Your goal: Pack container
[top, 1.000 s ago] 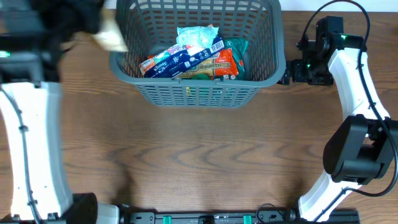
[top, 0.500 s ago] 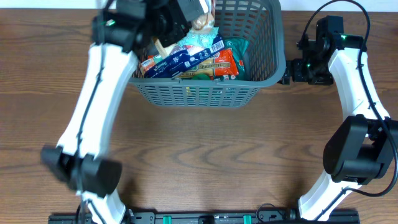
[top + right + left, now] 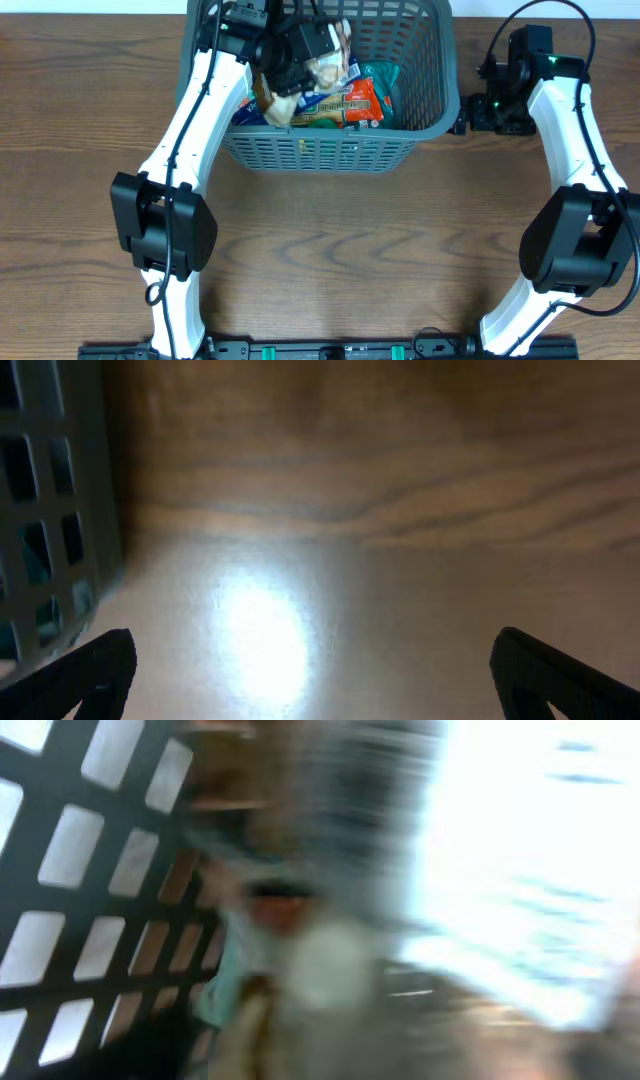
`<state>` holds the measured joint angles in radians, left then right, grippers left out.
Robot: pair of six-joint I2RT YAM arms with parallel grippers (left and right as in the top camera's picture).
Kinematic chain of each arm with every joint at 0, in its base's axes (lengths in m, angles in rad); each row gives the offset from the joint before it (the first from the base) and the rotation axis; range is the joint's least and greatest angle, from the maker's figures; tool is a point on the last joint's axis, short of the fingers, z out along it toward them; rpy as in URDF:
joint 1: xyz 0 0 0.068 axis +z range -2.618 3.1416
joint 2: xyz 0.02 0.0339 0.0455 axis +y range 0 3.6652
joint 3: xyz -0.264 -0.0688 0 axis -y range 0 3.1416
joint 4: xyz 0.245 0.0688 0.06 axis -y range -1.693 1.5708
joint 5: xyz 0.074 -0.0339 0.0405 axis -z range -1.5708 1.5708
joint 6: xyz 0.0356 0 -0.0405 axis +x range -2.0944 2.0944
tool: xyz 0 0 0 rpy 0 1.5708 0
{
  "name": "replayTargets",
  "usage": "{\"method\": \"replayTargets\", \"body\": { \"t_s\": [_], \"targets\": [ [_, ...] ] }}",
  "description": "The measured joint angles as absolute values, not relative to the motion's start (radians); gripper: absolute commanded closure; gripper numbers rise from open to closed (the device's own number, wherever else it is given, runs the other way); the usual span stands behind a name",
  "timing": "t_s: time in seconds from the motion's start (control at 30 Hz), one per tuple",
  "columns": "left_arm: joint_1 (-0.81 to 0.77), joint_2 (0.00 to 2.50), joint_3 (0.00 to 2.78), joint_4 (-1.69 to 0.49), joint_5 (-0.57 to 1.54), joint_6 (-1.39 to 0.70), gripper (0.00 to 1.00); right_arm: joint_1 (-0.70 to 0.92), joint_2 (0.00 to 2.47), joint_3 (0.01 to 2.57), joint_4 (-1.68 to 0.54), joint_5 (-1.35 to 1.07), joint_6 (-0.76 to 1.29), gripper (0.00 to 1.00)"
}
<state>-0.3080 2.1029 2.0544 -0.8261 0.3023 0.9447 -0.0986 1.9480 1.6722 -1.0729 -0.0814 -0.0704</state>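
Observation:
The container (image 3: 330, 152), a dark grey slatted basket, stands at the table's far middle. In it lie an orange packet (image 3: 358, 100), a green one (image 3: 386, 76) and a blue one (image 3: 245, 113). My left gripper (image 3: 298, 68) hangs low inside its left part, right against a tan and white packet (image 3: 326, 66). The left wrist view is smeared: only the container's lattice (image 3: 90, 920) and a pale blur (image 3: 330, 960) show, so the jaws cannot be read. My right gripper (image 3: 315, 670) stands open over bare wood just right of the container's wall (image 3: 50, 510).
The right arm (image 3: 560, 110) stands beside the container's right side. The left arm (image 3: 190, 130) crosses the container's left rim from the front. Bare wood table (image 3: 350, 250) stretches in front.
My left arm has swung from the far left edge over the container and down into its left part, with the tan packet. The right arm has not moved.

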Motion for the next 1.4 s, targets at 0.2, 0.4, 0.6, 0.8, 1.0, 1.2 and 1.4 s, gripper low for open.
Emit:
{"method": "replayTargets", "body": {
  "t_s": [0.2,0.4,0.6,0.8,1.0,1.2,1.4],
  "targets": [
    [-0.307,2.020,2.051,-0.802,0.244,0.857,0.01,-0.099,1.951,1.724,-0.992,-0.078,-0.072,0.01],
    [-0.253,1.751,2.052,-0.787,0.109,0.618,0.01,-0.112,1.959,2.051,-0.998,-0.078,-0.077,0.02],
    [-0.048,1.560,2.074,-0.946,0.010,0.331,0.01,-0.131,1.932,2.280,-1.110,-0.068,-0.080,0.01],
    [0.042,1.516,1.997,-1.065,-0.019,0.204,0.01,-0.131,1.858,2.290,-1.219,-0.038,-0.064,0.02],
    [0.043,1.413,1.739,-0.984,-0.013,0.171,0.01,-0.131,1.707,2.212,-1.260,-0.015,-0.055,0.02],
    [0.043,1.202,1.509,-0.939,0.026,0.160,0.01,-0.131,1.427,1.912,-1.184,-0.007,-0.047,0.01],
    [0.043,1.007,1.346,-0.941,0.053,0.157,0.01,-0.131,1.095,1.433,-1.058,-0.006,-0.007,0.01]
  ]
}}
